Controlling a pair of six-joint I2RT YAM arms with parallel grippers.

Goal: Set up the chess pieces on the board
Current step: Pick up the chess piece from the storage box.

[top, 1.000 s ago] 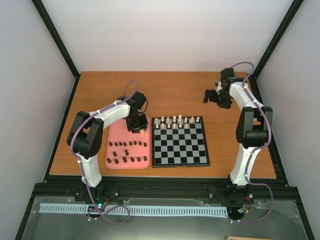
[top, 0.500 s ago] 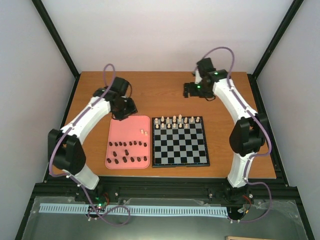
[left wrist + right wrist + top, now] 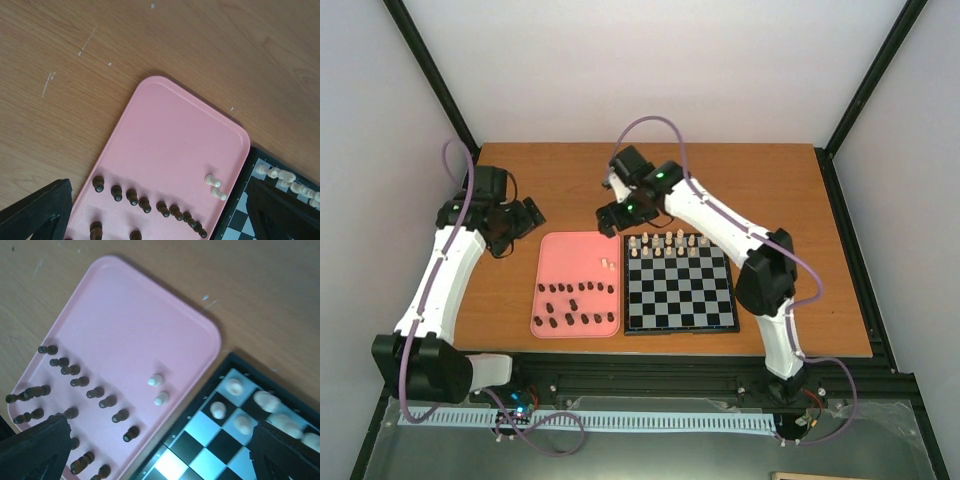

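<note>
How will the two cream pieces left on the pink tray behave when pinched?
Probably light and stiff: each cream piece is smaller than a board square. Small and round-headed, they may tip or roll if nudged. The pink tray looks smooth, so they might skid.

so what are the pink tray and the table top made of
Pink tray: likely plastic, smooth and matte, one even colour with a moulded rounded rim. Table top: looks like wood or wood-grain laminate, with streaky grain and pale scuffs showing.
</note>
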